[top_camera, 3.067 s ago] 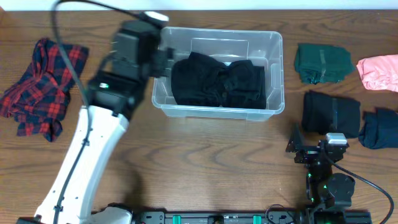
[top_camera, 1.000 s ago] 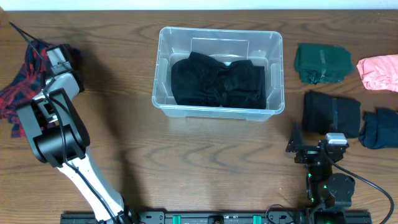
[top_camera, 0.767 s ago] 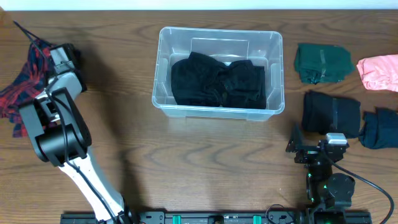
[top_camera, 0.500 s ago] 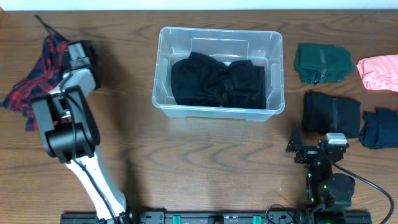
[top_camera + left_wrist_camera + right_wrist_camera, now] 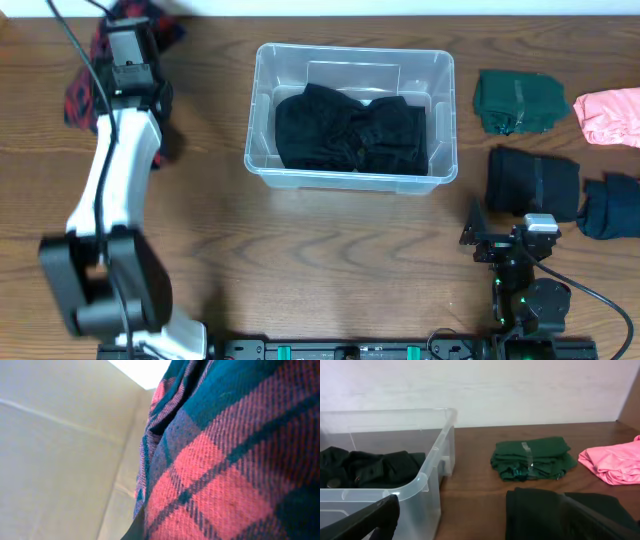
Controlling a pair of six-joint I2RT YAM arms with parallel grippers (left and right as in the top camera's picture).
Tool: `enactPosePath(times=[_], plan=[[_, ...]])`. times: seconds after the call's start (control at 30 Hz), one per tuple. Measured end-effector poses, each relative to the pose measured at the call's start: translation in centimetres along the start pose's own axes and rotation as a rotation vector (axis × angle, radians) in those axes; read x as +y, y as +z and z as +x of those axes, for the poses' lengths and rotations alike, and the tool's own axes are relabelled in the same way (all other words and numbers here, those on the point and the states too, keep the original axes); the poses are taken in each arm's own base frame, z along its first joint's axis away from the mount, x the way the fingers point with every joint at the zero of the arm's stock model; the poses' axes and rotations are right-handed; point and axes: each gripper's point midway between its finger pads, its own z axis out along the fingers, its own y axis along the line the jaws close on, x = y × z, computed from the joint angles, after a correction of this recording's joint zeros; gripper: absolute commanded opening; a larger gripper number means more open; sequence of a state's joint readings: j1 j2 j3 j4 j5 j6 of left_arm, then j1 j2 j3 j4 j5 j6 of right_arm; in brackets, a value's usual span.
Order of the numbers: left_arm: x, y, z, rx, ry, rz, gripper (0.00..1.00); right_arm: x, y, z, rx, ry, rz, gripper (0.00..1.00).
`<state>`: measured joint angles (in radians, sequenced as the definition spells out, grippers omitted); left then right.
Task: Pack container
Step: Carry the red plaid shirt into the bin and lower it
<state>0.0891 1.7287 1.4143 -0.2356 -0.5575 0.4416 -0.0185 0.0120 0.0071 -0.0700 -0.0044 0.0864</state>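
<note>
Left fingers (image 5: 130, 40) pinch a plaid cloth (image 5: 210, 475) at the far left; right fingers (image 5: 370, 519) stand spread, front right. Container (image 5: 350, 178) sits mid-surface (image 5: 300, 260), holding a black garment (image 5: 350, 130). To its right lie a green fold (image 5: 518, 100), pink fold (image 5: 608, 115), black fold (image 5: 532, 180) and navy fold (image 5: 612, 205).

At ctr the container (image 5: 350, 180) is showing as clear, glossy, smooth plastic w/ matt black cloth (image 5: 350, 130) inside, the table (image 5: 330, 260) is reading as brown wood w/ visible grain, the plaid cloth (image 5: 225, 475) at approx 10 o'clock is showing a coarse woven texture, and the green cloth (image 5: 518, 102) & pink cloth (image 5: 608, 115) at 2 o'clock are looking soft and matt.
</note>
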Motion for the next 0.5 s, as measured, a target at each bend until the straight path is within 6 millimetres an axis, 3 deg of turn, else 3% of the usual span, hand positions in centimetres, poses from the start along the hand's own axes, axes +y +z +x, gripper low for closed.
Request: enactPosePath(times=[0.13,0.23,0.37,0.5], plan=[[0.4,-5.8,-4.2,-0.165,-0.036,0.064,0.06,0.0,0.0,0.0,0.000,0.000,0.000,0.99],[-1.6,-10.4,-6.9,-0.285,-0.017,0.154,0.06,0.0,0.0,0.0,0.000,0.000,0.000,0.99],[-7.1,-16.2,-9.2,-0.416,0.100,0.289,0.05,0.0,0.0,0.0,0.000,0.000,0.000,0.99],[-13.3,-21.5,-9.7,-0.518,0.264,0.415,0.06,0.0,0.0,0.0,0.000,0.000,0.000,0.99]])
